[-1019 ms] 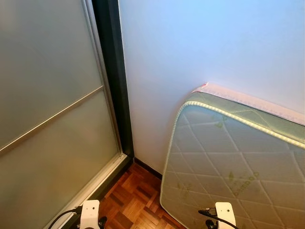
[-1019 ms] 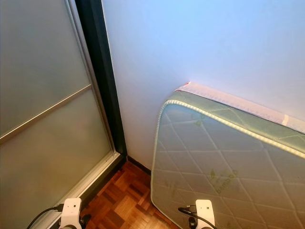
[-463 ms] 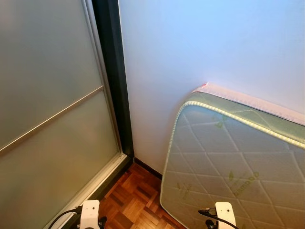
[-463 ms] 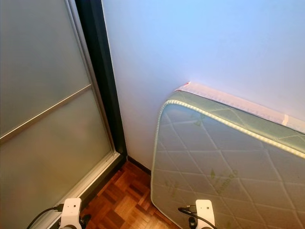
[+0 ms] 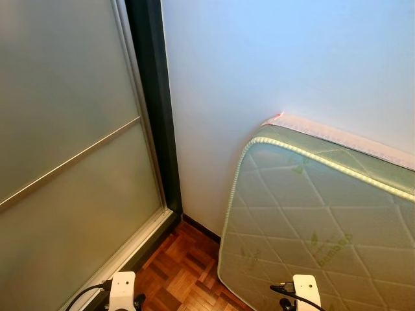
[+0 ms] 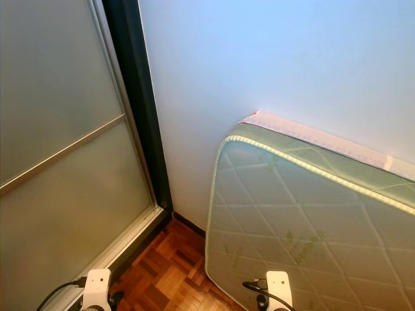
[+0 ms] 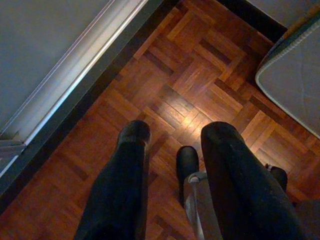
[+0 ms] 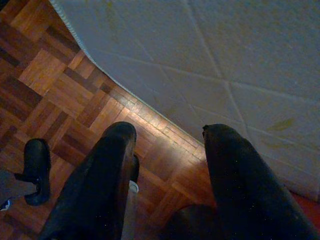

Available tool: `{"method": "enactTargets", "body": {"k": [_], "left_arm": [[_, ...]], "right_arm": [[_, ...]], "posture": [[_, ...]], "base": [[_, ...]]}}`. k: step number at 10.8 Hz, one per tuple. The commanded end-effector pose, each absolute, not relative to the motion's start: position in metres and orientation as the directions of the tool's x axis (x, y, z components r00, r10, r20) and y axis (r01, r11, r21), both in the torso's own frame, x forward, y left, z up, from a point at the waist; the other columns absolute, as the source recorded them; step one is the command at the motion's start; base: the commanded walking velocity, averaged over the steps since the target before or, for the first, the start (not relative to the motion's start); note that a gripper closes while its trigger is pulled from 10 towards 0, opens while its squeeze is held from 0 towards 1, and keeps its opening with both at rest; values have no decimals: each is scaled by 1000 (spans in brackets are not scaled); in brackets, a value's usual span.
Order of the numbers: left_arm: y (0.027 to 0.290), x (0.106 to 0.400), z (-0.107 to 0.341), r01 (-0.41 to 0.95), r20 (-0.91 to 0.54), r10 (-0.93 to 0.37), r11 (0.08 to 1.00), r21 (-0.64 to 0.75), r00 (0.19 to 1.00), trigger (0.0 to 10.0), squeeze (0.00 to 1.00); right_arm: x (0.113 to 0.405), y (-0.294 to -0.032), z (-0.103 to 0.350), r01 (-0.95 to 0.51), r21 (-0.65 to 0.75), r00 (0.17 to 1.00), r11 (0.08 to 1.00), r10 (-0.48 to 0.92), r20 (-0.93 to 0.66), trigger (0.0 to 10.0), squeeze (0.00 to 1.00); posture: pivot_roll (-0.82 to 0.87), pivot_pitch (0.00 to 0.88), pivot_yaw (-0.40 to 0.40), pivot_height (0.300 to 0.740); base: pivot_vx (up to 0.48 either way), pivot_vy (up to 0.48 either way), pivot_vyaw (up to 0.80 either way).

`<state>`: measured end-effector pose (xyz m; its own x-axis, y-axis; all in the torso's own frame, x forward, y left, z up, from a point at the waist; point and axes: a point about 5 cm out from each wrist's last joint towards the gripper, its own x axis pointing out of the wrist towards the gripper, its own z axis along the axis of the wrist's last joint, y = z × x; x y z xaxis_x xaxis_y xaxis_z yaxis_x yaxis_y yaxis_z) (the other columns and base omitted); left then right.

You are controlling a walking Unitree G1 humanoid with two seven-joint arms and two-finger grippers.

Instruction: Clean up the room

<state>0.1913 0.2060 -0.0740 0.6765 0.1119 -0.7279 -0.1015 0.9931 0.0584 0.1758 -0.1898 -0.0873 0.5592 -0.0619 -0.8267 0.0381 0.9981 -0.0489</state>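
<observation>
I face a room corner. A quilted pale green mattress (image 5: 318,227) leans on its edge against the white wall (image 5: 272,58) to my right. Both arms hang low, their white wrist housings at the bottom edge of the eye views. My left gripper (image 7: 172,137) hangs open above the parquet floor (image 7: 200,75), nothing between its black fingers (image 7: 125,175). My right gripper (image 8: 167,135) is also open and holds nothing, hanging over the floor right by the mattress's lower edge (image 8: 210,75).
A frosted glass sliding door (image 5: 65,162) with a dark frame (image 5: 155,110) fills the left side; its metal floor track (image 7: 65,85) runs beside my left gripper. Parquet floor (image 5: 181,272) lies between door and mattress. My own foot (image 8: 35,170) is below the right gripper.
</observation>
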Motion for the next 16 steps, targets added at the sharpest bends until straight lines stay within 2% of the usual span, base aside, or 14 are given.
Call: {"method": "enactTargets", "body": {"k": [1,3,11,16], "left_arm": [[226,176,-81,-173,-812,141,984,50,567,10000,0],[227,180,-78,-171,-788,161,983,72,595,10000,0],[220,187,-76,-124,-784,142,989,83,605,10000,0],[212,178,-82,-105,-799,123,992,76,588,10000,0]], "right_arm": [[191,-203,-77,217,187,632,958,8,-775,10000,0],[193,-189,-78,168,205,640,964,52,-767,10000,0],[189,-193,-79,202,208,629,957,36,-777,10000,0],[189,-187,-80,190,204,622,960,43,-782,10000,0]], "posture": [[135,48,-52,740],[148,53,-32,740],[151,31,-28,740],[137,28,-41,740]], "base": [[0,0,0],[0,0,0],[0,0,0],[0,0,0]]}}
